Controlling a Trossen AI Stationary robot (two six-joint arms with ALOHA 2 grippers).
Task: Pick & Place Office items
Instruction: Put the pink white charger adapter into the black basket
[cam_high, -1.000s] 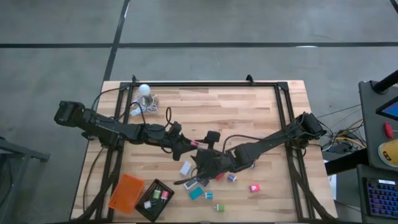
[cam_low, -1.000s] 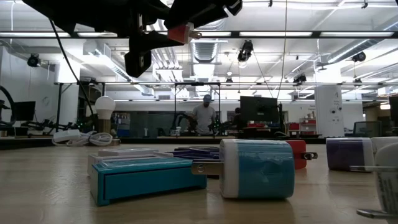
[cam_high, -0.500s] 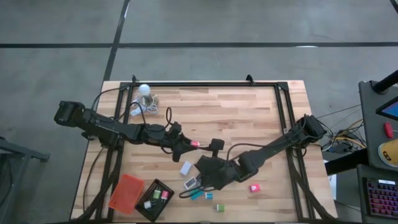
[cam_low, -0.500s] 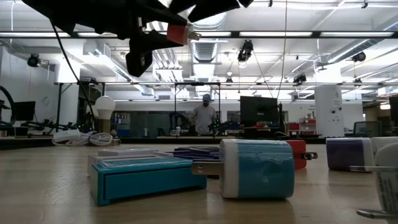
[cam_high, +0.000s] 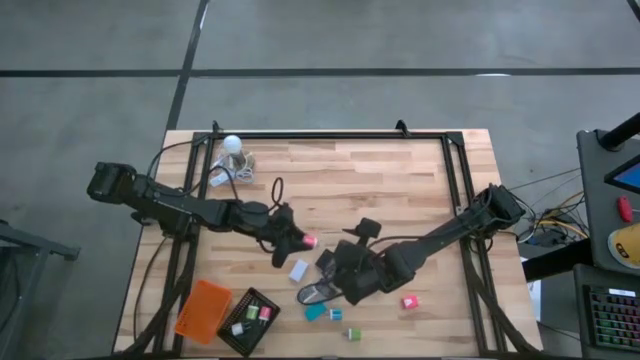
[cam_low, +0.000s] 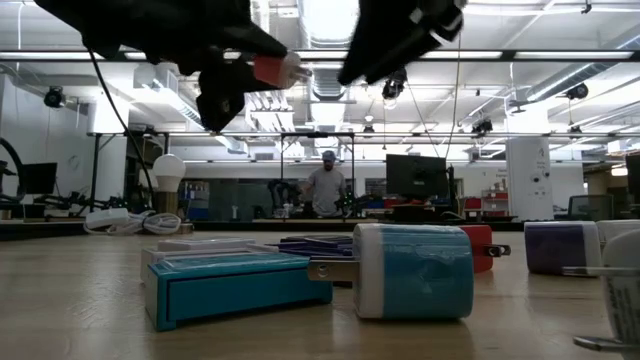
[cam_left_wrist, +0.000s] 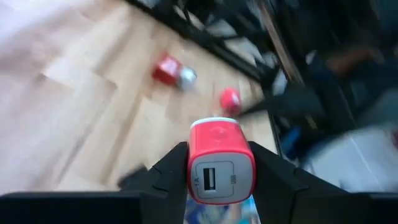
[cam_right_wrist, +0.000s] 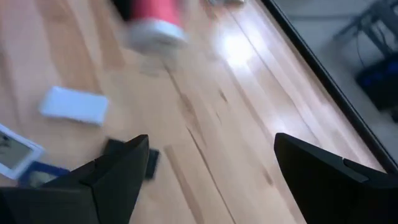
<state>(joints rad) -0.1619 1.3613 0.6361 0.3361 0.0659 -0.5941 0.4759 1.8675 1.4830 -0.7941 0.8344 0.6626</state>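
From the high view I have the left hand (cam_high: 300, 240) near the tabletop's (cam_high: 400, 180) centre, closed on a red charger block (cam_left_wrist: 220, 160) with a USB port on its face, carried clear above the wood; the left wrist view shows the block pinched snugly between both fingers (cam_left_wrist: 171, 171). My right hand (cam_high: 342, 243) sits just toward 5 o'clock of it, over the scatter of office items, fingers spread wide and holding nothing. The black tray (cam_high: 250, 320) and orange tray (cam_high: 203, 310) lie toward 7 o'clock, near the tabletop's front-left corner, and I judge the red block is bound for one of them. The main risk I see is the two arms working so close together: if I swing the left arm toward the trays while the right stays low, forearm or cable could clip and knock the block loose or sweep the small white piece (cam_high: 298, 269) and the teal box (cam_high: 315, 312) beneath. The grip holds only the block's lower sides, so a quick wrist turn might let it twist. Both wrist views are smeared, so I cannot name the red and silver things on the wood in them. From the low view the teal charger (cam_low: 415, 272) fills the foreground, and the right hand is cut off at the top there, all but its fingers.
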